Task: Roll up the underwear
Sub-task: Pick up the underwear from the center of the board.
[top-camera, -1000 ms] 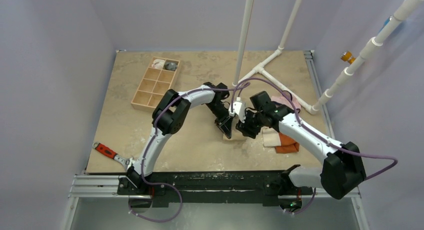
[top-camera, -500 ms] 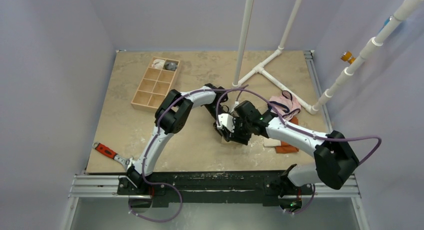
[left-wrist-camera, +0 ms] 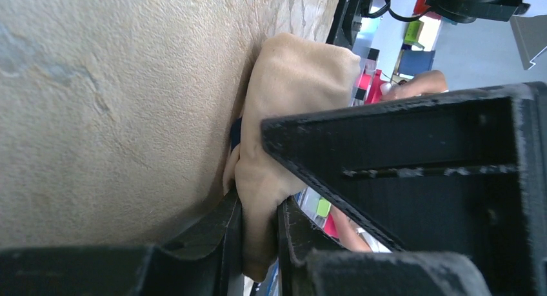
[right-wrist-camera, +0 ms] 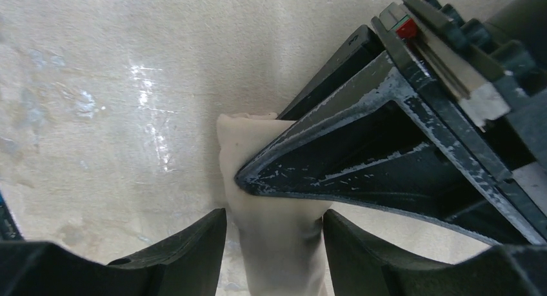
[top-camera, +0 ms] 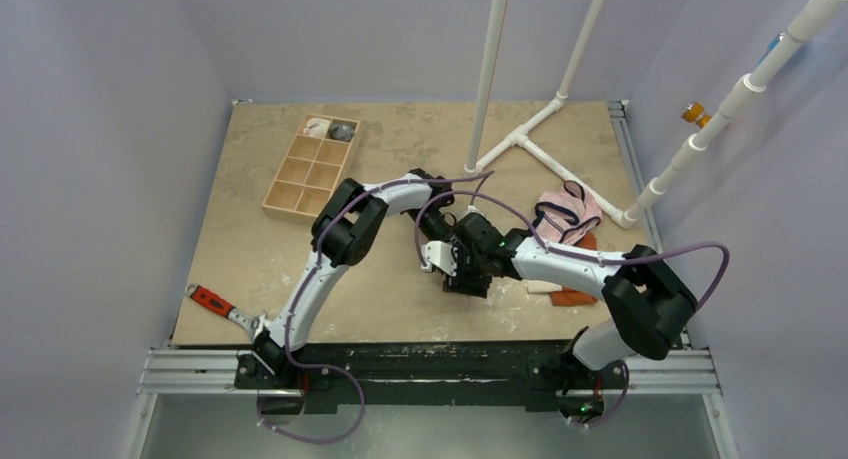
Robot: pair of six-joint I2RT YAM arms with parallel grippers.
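Note:
The underwear [left-wrist-camera: 297, 83] is a tan-beige bundle with a sliver of dark edging, lying on the table. My left gripper [left-wrist-camera: 258, 212] is shut on one end of it, the fabric pinched between both fingers. In the right wrist view the underwear [right-wrist-camera: 277, 257] runs between the fingers of my right gripper [right-wrist-camera: 274, 225], which is open astride it: the right finger touches the cloth and a small gap remains at the left finger. The left gripper's black finger [right-wrist-camera: 387, 148] presses across the bundle just ahead. From above, both grippers [top-camera: 452, 264] meet mid-table and hide the bundle.
Pink briefs [top-camera: 565, 211] lie to the right, with orange and cream folded cloths [top-camera: 565, 289] below them. A wooden compartment tray [top-camera: 312, 164] sits at back left. A red-handled tool [top-camera: 215, 304] lies near the front left edge. White pipes [top-camera: 530, 139] stand at the back.
My right arm has swung left and brought its gripper in over the bundle, next to the left gripper. The left gripper has stayed in place, holding the fabric.

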